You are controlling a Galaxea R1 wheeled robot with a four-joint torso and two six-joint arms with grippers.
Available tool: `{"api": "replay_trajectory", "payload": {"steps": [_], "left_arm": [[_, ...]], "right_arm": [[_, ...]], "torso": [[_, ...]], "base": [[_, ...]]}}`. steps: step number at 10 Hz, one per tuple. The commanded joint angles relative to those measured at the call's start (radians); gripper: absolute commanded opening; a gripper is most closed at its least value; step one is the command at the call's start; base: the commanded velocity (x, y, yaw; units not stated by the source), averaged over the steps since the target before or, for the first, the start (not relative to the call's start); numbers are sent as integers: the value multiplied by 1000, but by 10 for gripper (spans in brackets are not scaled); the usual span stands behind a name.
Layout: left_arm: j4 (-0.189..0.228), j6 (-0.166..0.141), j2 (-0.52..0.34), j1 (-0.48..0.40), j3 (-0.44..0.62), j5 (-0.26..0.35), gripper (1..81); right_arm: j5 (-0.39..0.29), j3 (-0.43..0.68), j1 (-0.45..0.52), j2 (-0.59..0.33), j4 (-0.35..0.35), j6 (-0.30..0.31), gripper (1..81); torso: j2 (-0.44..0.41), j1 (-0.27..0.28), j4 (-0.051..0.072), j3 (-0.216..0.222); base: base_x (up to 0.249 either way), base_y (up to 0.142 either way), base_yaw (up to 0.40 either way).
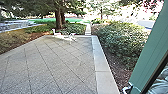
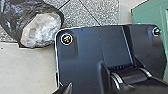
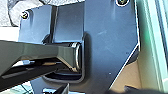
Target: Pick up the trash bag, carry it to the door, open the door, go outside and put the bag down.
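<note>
The black trash bag (image 2: 30, 15), with a pale, crumpled, see-through part, shows beside the robot's dark plate in the left wrist view. Part of that pale bulk, the trash bag (image 3: 23, 8), appears past the plate's corner in the right wrist view. Whether it hangs or rests on the ground, I cannot tell. A dark tip of my left gripper (image 2: 65, 88) is visible, apart from the bag's visible part. My right gripper (image 3: 65, 88) shows as a similar dark tip. A green door or frame (image 1: 147, 55) with dark-edged glass stands close on the right in the head view.
Paving (image 1: 55, 65) stretches ahead, bordered on the right by a pale concrete strip (image 1: 100, 60). Bushes (image 1: 122, 42) grow beyond that strip. White outdoor furniture (image 1: 63, 37) stands at the far edge, before a tree trunk (image 1: 58, 18).
</note>
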Motion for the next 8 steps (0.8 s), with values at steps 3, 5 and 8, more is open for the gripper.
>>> {"api": "replay_trajectory", "payload": {"steps": [3,5,8], "left_arm": [[86,5,48,69,-9,-92,811],[88,5,63,96,-10,-152,811],[85,2,108,104,-75,-186,811]], "right_arm": [[-73,6,31,4,2,-1,811],[-73,6,31,4,1,-2,811],[-73,8,33,7,-1,-5,811]], "torso": [[-1,-1,-1,9],[-2,-1,-1,115],[-2,-2,-1,102]], "base": [[0,0,0],[0,0,0],[0,0,0]]}}
